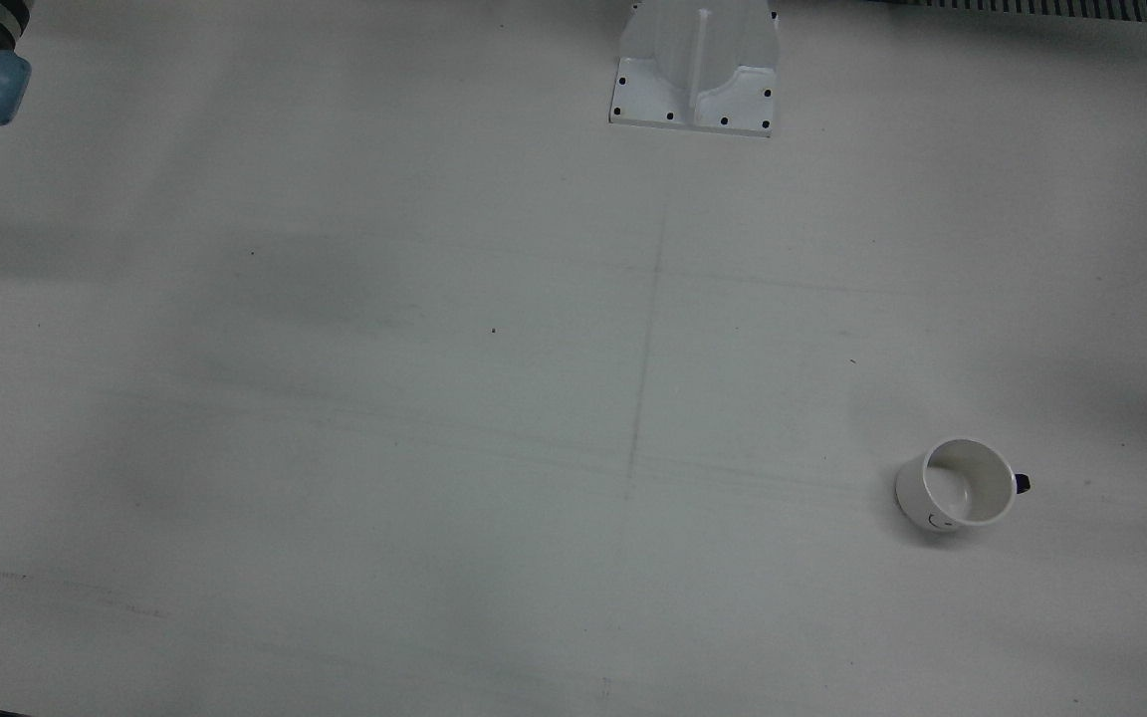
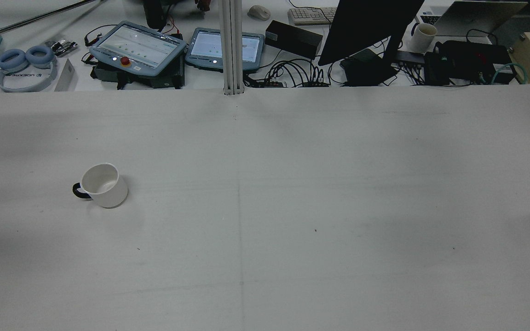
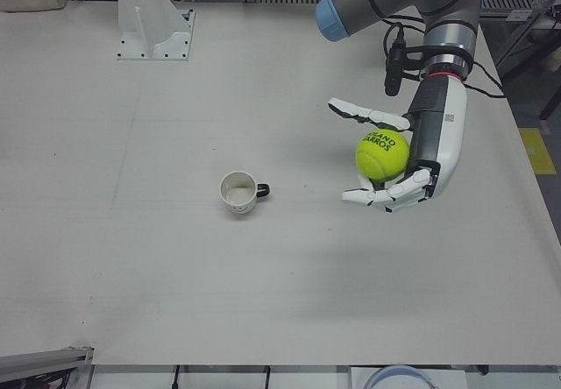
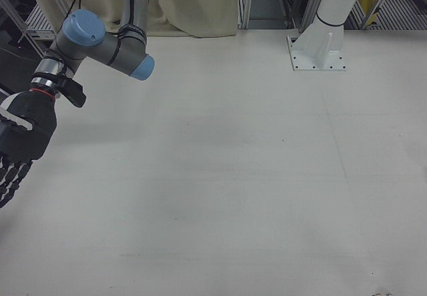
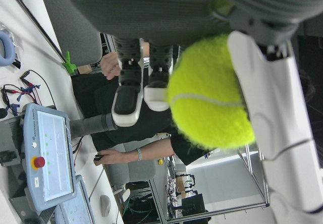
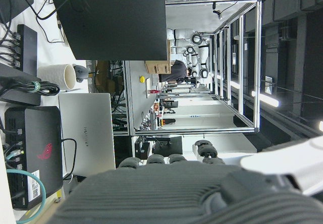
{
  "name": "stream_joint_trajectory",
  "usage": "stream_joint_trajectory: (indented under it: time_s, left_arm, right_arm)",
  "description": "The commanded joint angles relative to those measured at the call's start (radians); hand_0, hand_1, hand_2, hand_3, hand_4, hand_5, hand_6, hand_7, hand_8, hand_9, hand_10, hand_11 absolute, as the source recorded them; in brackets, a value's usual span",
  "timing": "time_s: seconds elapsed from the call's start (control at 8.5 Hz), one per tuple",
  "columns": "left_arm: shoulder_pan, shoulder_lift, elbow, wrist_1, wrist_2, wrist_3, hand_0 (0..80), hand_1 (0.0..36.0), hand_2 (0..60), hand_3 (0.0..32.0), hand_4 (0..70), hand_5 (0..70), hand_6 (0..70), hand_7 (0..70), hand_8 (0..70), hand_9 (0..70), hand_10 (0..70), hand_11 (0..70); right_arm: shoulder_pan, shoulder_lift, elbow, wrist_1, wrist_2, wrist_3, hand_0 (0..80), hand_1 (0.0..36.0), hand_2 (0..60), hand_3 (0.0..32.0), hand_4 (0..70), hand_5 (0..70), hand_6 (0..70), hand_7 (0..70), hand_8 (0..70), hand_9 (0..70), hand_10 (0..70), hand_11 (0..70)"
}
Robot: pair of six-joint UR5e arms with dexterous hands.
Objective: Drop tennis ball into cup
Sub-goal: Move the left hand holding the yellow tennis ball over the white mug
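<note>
Tennis ball (image 3: 382, 154) sits clamped in the left hand (image 3: 394, 157) — off to the cup's (image 3: 238, 193) side, well apart. Wide bare surface (image 3: 175, 301) lies all around the cup. Right hand (image 4: 15, 151) hangs at the surface's edge — fingers straight and apart.

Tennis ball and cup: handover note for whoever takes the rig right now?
Left hand: shut on the tennis ball, held above the table, off to one side of the cup and not over it.
Right hand: holds nothing, fingers apart, out at the edge of its own half of the table.
Cup: white with a dark handle, upright on the left arm's half, nothing visible inside.
Done: ball picked up.
Left: carry the ball over the cup's mouth and let go.
</note>
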Motion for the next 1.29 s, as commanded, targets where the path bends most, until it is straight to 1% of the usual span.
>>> stream_joint_trajectory:
  time_s: [0.0, 0.12, 0.24, 0.35, 0.47, 0.59, 0.71, 0.82, 0.94, 1.06, 1.18]
  left_arm:
    - [0.143, -0.007, -0.007, -0.079, 0.070, 0.005, 49.1, 6.6, 11.9, 0.0, 51.0, 20.8, 70.0, 70.0, 57.6, 70.0, 41.2, 57.6]
    - [0.237, -0.005, -0.008, -0.084, 0.066, 0.016, 46.9, 6.1, 17.3, 0.0, 48.6, 17.9, 70.0, 70.0, 56.5, 70.0, 40.2, 56.0]
    - [0.268, -0.008, -0.013, -0.084, 0.065, 0.045, 46.7, 6.2, 18.7, 0.0, 46.1, 18.7, 70.0, 70.0, 57.0, 70.0, 39.4, 55.0]
    - [0.297, -0.010, -0.013, -0.084, 0.063, 0.071, 46.9, 6.7, 16.7, 0.0, 44.3, 17.2, 70.0, 70.0, 56.2, 70.0, 38.9, 54.4]
    - [0.343, -0.008, -0.011, -0.084, 0.057, 0.076, 46.1, 6.2, 17.5, 0.0, 42.7, 16.1, 70.0, 70.0, 55.9, 70.0, 38.8, 54.1]
    - [0.371, -0.008, -0.011, -0.084, 0.054, 0.108, 45.9, 5.7, 19.6, 0.0, 41.6, 17.4, 69.5, 70.0, 54.4, 70.0, 37.8, 52.8]
    - [0.392, -0.005, -0.008, -0.089, 0.052, 0.120, 45.8, 6.1, 17.3, 0.0, 40.9, 15.0, 63.2, 70.0, 53.0, 70.0, 37.5, 52.5]
    - [0.408, -0.004, -0.005, -0.091, 0.052, 0.122, 45.3, 5.9, 18.4, 0.0, 39.9, 14.9, 62.9, 70.0, 52.8, 70.0, 37.1, 52.0]
    - [0.408, -0.004, -0.004, -0.094, 0.051, 0.140, 44.5, 5.0, 22.3, 0.0, 39.4, 17.8, 70.0, 70.0, 54.0, 70.0, 36.4, 51.1]
    - [0.412, -0.004, 0.002, -0.100, 0.051, 0.143, 44.6, 6.4, 17.5, 0.0, 39.3, 12.4, 49.8, 70.0, 49.7, 70.0, 36.0, 50.6]
    - [0.422, -0.005, 0.004, -0.100, 0.051, 0.142, 43.8, 6.3, 20.0, 0.0, 39.3, 13.0, 57.0, 70.0, 50.5, 70.0, 35.4, 49.8]
  right_arm:
    - [0.000, 0.000, 0.002, 0.000, 0.000, 0.000, 0.0, 0.0, 0.0, 0.0, 0.0, 0.0, 0.0, 0.0, 0.0, 0.0, 0.0, 0.0]
    - [0.000, 0.000, 0.003, -0.001, 0.000, 0.000, 0.0, 0.0, 0.0, 0.0, 0.0, 0.0, 0.0, 0.0, 0.0, 0.0, 0.0, 0.0]
    - [0.000, 0.000, 0.002, -0.001, 0.000, 0.000, 0.0, 0.0, 0.0, 0.0, 0.0, 0.0, 0.0, 0.0, 0.0, 0.0, 0.0, 0.0]
    - [0.000, 0.000, 0.002, 0.000, 0.000, 0.000, 0.0, 0.0, 0.0, 0.0, 0.0, 0.0, 0.0, 0.0, 0.0, 0.0, 0.0, 0.0]
    - [0.000, 0.000, 0.002, 0.000, 0.000, 0.000, 0.0, 0.0, 0.0, 0.0, 0.0, 0.0, 0.0, 0.0, 0.0, 0.0, 0.0, 0.0]
    - [0.000, 0.000, 0.002, -0.001, 0.000, 0.000, 0.0, 0.0, 0.0, 0.0, 0.0, 0.0, 0.0, 0.0, 0.0, 0.0, 0.0, 0.0]
    - [0.000, 0.000, 0.002, 0.000, 0.000, 0.000, 0.0, 0.0, 0.0, 0.0, 0.0, 0.0, 0.0, 0.0, 0.0, 0.0, 0.0, 0.0]
    - [0.000, 0.000, 0.002, 0.000, 0.000, 0.000, 0.0, 0.0, 0.0, 0.0, 0.0, 0.0, 0.0, 0.0, 0.0, 0.0, 0.0, 0.0]
    - [0.000, 0.000, 0.002, 0.000, 0.000, 0.000, 0.0, 0.0, 0.0, 0.0, 0.0, 0.0, 0.0, 0.0, 0.0, 0.0, 0.0, 0.0]
    - [0.000, 0.000, 0.000, 0.000, 0.000, 0.000, 0.0, 0.0, 0.0, 0.0, 0.0, 0.0, 0.0, 0.0, 0.0, 0.0, 0.0, 0.0]
    - [0.000, 0.000, 0.000, 0.000, 0.000, 0.000, 0.0, 0.0, 0.0, 0.0, 0.0, 0.0, 0.0, 0.0, 0.0, 0.0, 0.0, 0.0]
